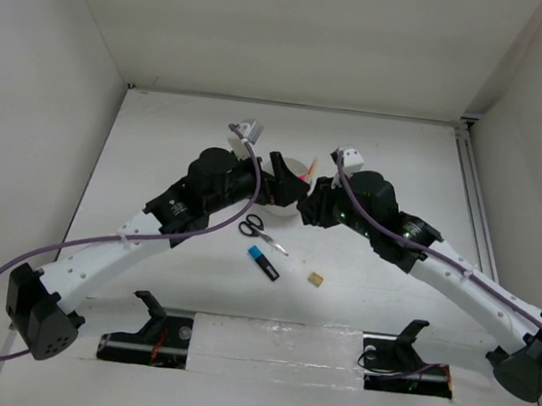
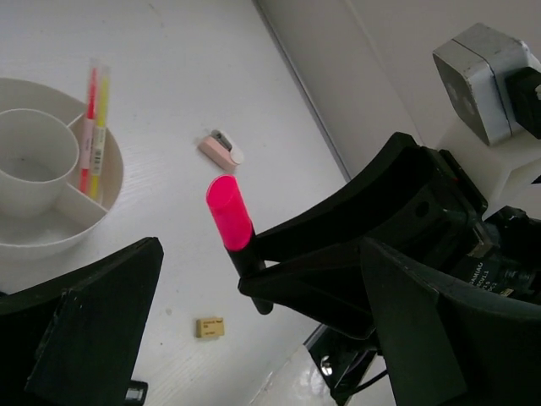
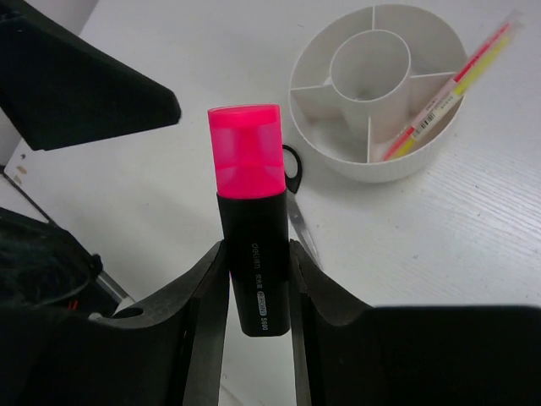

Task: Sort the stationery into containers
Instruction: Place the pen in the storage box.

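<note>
My right gripper [image 3: 258,254] is shut on the black body of the pink-and-black highlighter [image 3: 249,211] and holds it above the table, cap pointing forward. The left wrist view shows it too [image 2: 230,216]. The white divided tub [image 3: 380,93] lies just beyond it, with the red pen [image 3: 435,97] and the yellow pencil [image 3: 456,89] leaning in one outer compartment. My left gripper [image 2: 270,338] is open and empty, beside the tub [image 2: 51,194]. The scissors [image 1: 254,226], the blue-and-black highlighter [image 1: 264,261] and the tan eraser [image 1: 316,280] lie on the table. The pinkish eraser [image 2: 221,150] lies near the tub.
Both arms meet over the middle of the white table, largely hiding the tub [image 1: 300,167] from above. White walls close in the left, right and back. A rail [image 1: 472,197] runs along the right side.
</note>
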Available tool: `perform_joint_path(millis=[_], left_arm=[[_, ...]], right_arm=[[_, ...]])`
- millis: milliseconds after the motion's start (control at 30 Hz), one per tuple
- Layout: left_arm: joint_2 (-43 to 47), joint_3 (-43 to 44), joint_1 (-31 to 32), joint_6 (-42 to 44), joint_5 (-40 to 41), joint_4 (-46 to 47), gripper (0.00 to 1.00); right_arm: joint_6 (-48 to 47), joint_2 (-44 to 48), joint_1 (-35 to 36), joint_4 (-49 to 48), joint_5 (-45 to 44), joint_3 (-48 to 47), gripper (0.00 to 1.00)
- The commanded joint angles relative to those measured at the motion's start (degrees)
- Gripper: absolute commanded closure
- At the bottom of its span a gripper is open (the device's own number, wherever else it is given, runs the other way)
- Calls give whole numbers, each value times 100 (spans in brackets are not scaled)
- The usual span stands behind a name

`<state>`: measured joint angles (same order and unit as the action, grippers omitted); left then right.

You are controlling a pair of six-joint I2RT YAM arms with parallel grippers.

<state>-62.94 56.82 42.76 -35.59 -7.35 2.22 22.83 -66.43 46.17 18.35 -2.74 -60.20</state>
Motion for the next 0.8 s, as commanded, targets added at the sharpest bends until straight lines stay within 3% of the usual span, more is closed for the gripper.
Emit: perform_joint_path(millis=[0,267,333,467,533,567,600,667,733,767], left_arm=[[10,-30,30,-27,-530,683,0],[-157,-30,30,-79,-644,789,24],[-227,-30,30,-79,-644,789,37],[-281,-30,30,-141,-644,789,53],[-342,-30,30,-141,-583,789,68],[-394,-30,30,-141,-531,859,81],[-395,31,30,-141,-530,859,100],[-456,109,30,25,-390,920,100],[-518,241,30,428,-145,982,100],[-640,407,143,935,535,982,100]], right_arm=[[108,183,199,-472,64,-97,100],[160,438,445,-762,160,-264,100],[160,438,445,-824,160,-264,100],[160,561,497,-894,81,-264,100],[160,623,498,-947,160,-264,100],[160,623,498,-947,160,-264,100],[160,623,550,-999,160,-211,100],[160,693,551,-1000,-84,-141,48],[160,903,551,-808,-488,-80,2],[160,1009,551,-580,-734,-1,0]])
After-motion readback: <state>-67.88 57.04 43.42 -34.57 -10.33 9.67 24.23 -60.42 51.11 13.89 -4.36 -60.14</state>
